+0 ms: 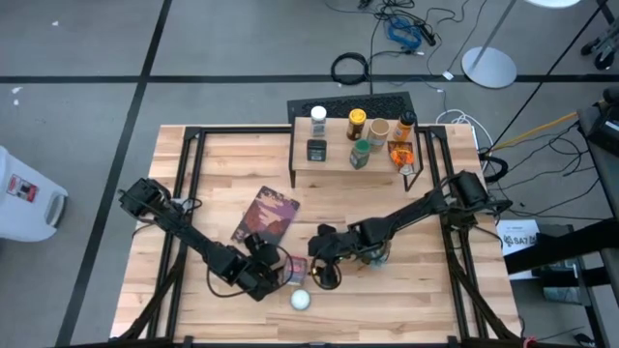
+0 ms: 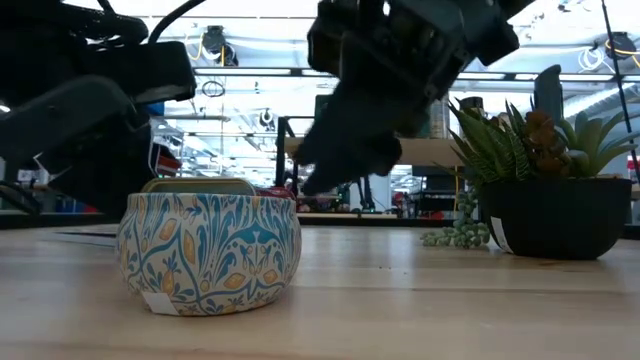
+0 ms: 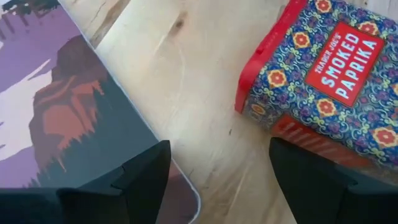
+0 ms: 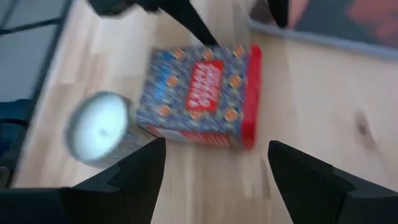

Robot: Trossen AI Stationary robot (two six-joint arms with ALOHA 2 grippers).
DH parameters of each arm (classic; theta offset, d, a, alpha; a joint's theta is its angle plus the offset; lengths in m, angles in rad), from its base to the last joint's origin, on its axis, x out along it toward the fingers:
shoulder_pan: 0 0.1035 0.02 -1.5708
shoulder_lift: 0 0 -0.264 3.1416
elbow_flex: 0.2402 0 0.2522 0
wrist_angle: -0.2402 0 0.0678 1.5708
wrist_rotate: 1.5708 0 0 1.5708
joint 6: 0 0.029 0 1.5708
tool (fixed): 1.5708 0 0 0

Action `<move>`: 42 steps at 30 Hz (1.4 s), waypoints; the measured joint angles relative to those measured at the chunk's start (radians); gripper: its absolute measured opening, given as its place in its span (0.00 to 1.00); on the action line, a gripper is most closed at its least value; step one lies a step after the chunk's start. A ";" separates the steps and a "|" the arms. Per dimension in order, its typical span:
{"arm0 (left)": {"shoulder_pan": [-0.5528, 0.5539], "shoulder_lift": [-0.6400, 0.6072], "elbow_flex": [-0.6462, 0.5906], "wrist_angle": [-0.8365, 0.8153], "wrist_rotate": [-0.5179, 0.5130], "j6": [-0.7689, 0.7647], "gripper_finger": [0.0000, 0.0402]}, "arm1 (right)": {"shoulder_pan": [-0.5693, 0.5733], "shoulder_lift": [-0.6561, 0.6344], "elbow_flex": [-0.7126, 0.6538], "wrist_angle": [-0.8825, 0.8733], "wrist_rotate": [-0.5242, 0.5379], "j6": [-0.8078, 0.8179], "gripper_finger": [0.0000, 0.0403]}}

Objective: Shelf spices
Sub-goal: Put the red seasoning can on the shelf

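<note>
A smoked paprika tin (image 3: 329, 81), red-edged with a blue flower pattern, lies flat on the table between both grippers. It also shows in the right wrist view (image 4: 199, 96). My left gripper (image 3: 217, 180) is open, just short of the tin on its left. My right gripper (image 4: 214, 180) is open on the tin's right, and the tin lies ahead of its fingers. A round patterned tin (image 4: 99, 127) with a white top stands beside the paprika tin, nearer the front edge. The shelf (image 1: 329, 166) at the far middle carries several spice jars.
A picture book (image 1: 266, 215) lies flat just beyond my left gripper, its corner close to one finger (image 3: 143, 180). A potted plant (image 2: 550, 190) stands under my right arm. Black frame rails (image 1: 189, 193) run along both table sides.
</note>
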 joint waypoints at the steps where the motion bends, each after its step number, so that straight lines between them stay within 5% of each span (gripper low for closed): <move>1: -0.002 0.000 0.000 -0.002 0.001 0.000 0.71 | 0.000 0.005 0.000 -0.009 0.015 0.007 0.67; 9: -0.010 -0.029 0.000 -0.040 0.025 -0.009 0.71 | 0.000 0.015 0.000 -0.072 0.005 0.091 0.67; 17: -0.010 -0.125 0.000 -0.070 0.040 -0.037 0.71 | 0.004 0.015 0.000 -0.057 -0.150 0.238 0.67; 24: 0.040 -0.146 0.001 0.079 0.221 -0.011 0.71 | -0.002 0.021 0.000 0.032 -0.172 0.298 0.67; 34: 0.122 -0.146 -0.033 0.096 0.292 -0.078 0.71 | -0.025 0.121 -0.002 0.122 -0.219 0.429 0.67; 42: 0.161 -0.145 -0.185 0.428 0.362 -0.136 0.71 | -0.034 0.155 -0.001 0.222 -0.224 0.443 0.67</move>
